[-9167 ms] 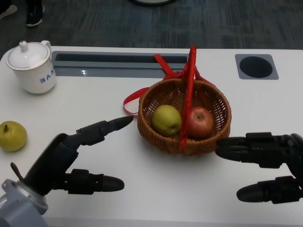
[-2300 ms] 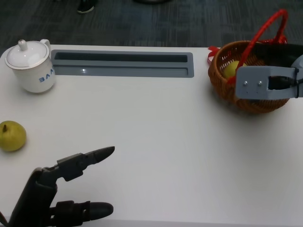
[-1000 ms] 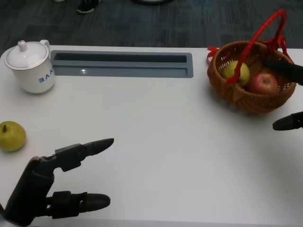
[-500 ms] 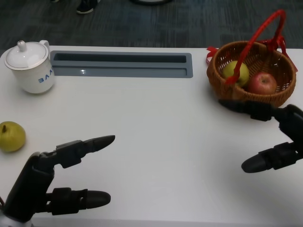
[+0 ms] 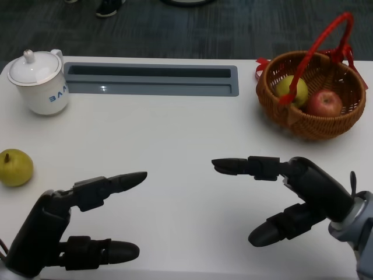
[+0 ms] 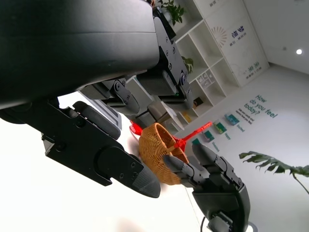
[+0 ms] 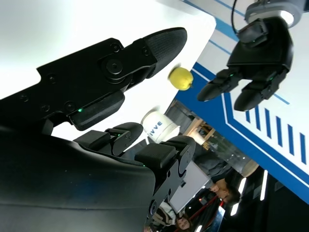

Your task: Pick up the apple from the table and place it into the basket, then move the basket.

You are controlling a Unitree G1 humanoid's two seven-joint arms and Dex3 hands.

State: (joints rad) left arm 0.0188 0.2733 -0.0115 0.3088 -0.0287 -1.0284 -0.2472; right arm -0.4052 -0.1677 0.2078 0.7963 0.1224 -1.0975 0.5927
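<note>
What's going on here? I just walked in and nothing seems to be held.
Both hands are empty. The red apple already lies in the wicker basket beside a green fruit, at the table's far right. The right hand and left hand hover open over the near edge. A pear and a teapot sit at the left.

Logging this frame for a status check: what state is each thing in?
Basket: upright, handle up, holding two fruits.
Red apple: in basket.
Green fruit: in basket.
Pear: loose on table.
Cup: lidded.
Left robot hand: open, empty.
Right robot hand: open, empty.
</note>
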